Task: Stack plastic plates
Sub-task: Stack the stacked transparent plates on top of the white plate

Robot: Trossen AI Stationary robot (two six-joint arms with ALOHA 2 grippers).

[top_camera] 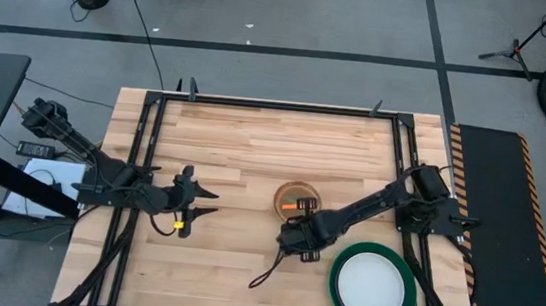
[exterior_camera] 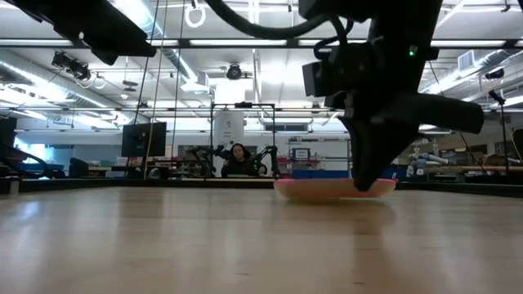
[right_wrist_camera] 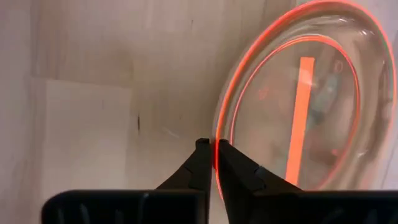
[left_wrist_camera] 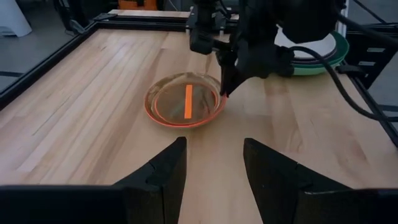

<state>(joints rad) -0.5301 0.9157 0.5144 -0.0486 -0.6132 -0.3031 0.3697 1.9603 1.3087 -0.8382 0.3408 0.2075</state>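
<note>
A small translucent pink plate (top_camera: pixel 296 197) lies on the wood table right of centre, also visible in the left wrist view (left_wrist_camera: pixel 185 101) and the low view (exterior_camera: pixel 327 189). My right gripper (top_camera: pixel 299 216) is at the plate's near edge, shut on its rim (right_wrist_camera: pixel 214 152). A large dark green plate (top_camera: pixel 338 290) sits near the table's near right corner with a white plate (top_camera: pixel 372 286) lying in it. My left gripper (top_camera: pixel 210 202) waits open left of centre, pointing at the pink plate (left_wrist_camera: pixel 214 168). The other plates are in view. My right gripper pinches the pink plate's rim (right_wrist_camera: pixel 219 127) at its near-right edge between the two fingers (left_wrist_camera: pixel 225 84). The fingers slant down onto it from above and from the table's near right. In the low view the plate's underside (exterior_camera: pixel 323 196) sits at table level.
A black frame rail (top_camera: pixel 258 102) runs around the table. A dark cable (top_camera: pixel 267 271) loops on the wood near the right arm. Bare wood lies between the two grippers and along the far side. A person (exterior_camera: pixel 238 159) sits far behind the table.
</note>
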